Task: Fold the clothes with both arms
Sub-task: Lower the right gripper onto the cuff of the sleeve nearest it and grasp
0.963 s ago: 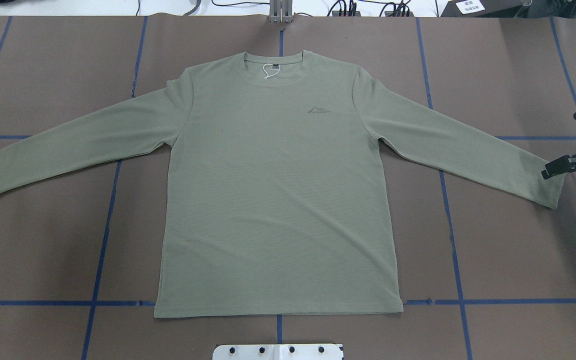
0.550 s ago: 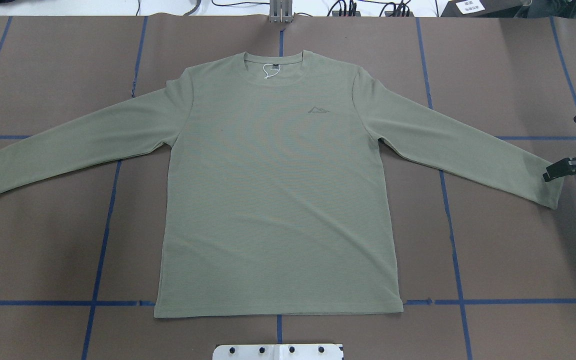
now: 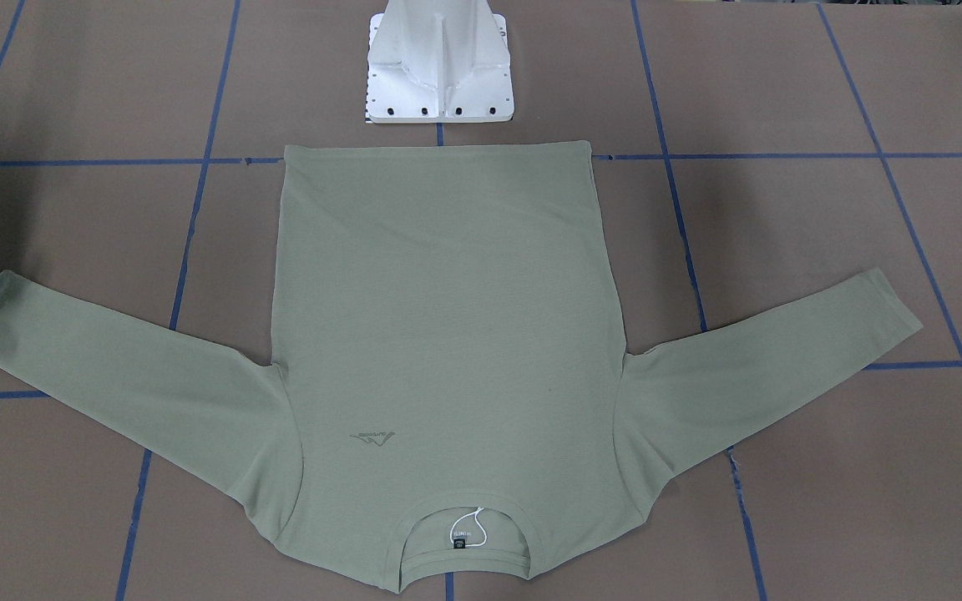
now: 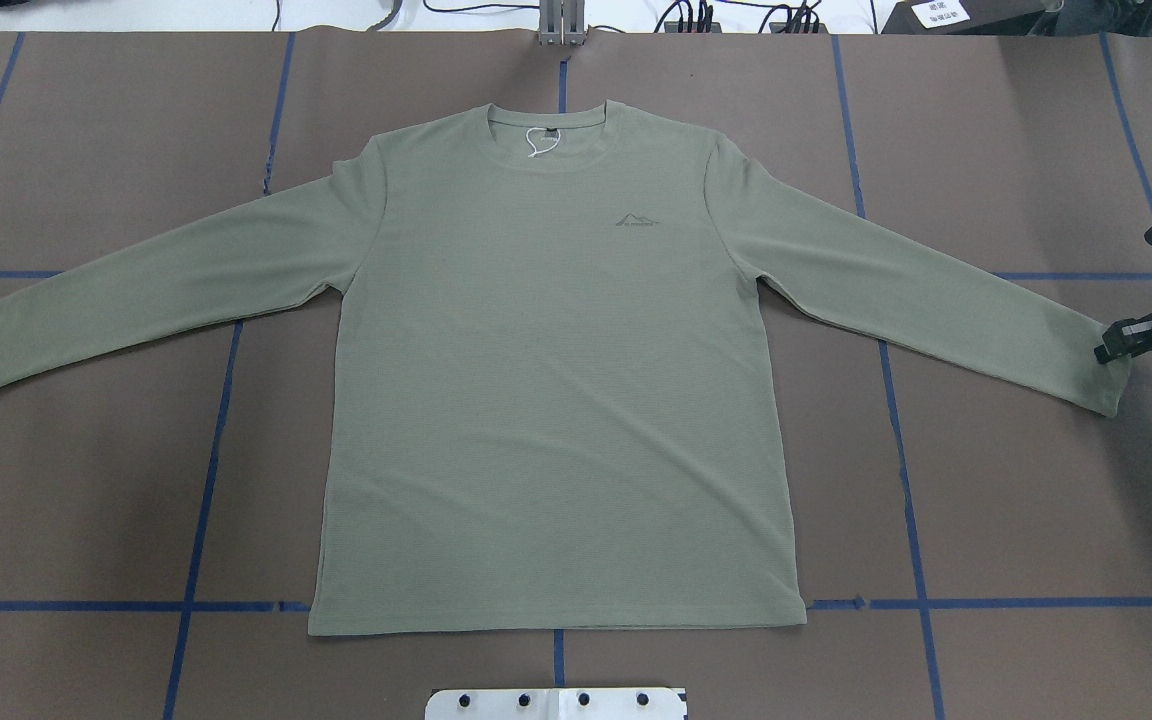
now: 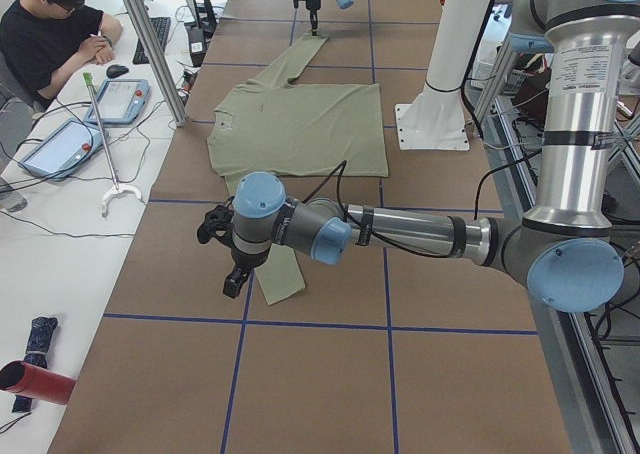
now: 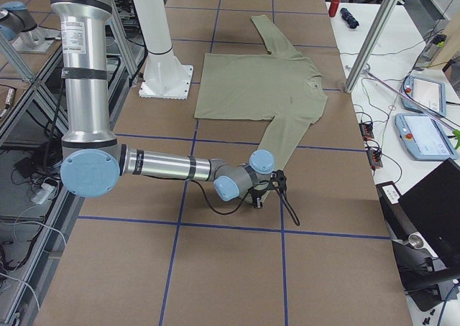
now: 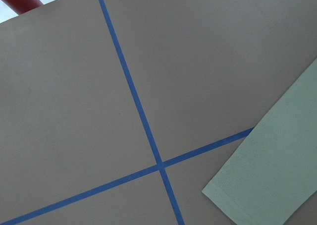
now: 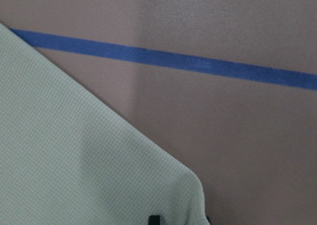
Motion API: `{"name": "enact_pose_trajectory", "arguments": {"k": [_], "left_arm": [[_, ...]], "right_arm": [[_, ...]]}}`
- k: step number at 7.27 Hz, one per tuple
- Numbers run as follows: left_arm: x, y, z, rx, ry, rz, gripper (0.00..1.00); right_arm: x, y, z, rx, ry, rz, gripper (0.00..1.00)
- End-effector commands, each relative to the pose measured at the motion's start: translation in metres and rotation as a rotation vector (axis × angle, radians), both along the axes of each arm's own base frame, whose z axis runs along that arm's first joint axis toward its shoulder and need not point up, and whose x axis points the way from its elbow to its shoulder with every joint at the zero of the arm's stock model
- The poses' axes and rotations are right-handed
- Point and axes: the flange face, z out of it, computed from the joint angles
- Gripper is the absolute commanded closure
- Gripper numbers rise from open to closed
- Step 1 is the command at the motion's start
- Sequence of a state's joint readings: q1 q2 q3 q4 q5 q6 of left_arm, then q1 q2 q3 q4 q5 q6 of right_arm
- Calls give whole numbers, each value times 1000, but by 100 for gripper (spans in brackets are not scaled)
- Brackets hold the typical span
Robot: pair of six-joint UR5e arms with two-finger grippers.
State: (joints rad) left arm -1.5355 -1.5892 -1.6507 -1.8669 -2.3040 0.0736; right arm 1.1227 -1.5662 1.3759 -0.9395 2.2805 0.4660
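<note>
- Right claw (image 4: 1116,348): in its wrist view we see two black fingertips (image 8: 154,220) at the bottom edge, apart, with green cloth between them. We log it as parted and not gripping.
- Right cuff (image 4: 1114,388) lies directly under this claw, starting to bunch up between the closing tips. The tips touch the cloth.
- Shirt (image 4: 546,400) stretches from the right claw toward the table's middle. It lies flat, front up, both sleeves spread, with the hem nearest the pedestal (image 3: 439,75).
- Left claw (image 5: 233,286) hangs fingers-down over bare table. Only the side view shows it, so we cannot tell whether it is apart or together.
- Left cuff (image 5: 283,286) lies just beside the left claw, not touching it. In the left wrist view it sits in the lower right corner.
- Blue tape lines (image 7: 133,96) cross on the table below the left claw.
</note>
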Motion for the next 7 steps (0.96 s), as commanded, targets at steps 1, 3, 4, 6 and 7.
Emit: {"name": "enact_pose_trajectory", "arguments": {"k": [1,3,4,6,7], "left_arm": [[0,0,0,0,0,0,0],[0,0,0,0,0,0,0],[0,0,0,1,0,0,0],[0,0,0,0,0,0,0],[0,0,0,0,0,0,0]], "right_arm": [[-1,0,-3,-1,-13,-7,100],[-1,0,-15,6,-46,-14,100],[0,2,-25,17,-65,-19,100],[-2,2,-68,75,-113,-28,100],[-7,-6,-90,68,-133,2,100]]}}
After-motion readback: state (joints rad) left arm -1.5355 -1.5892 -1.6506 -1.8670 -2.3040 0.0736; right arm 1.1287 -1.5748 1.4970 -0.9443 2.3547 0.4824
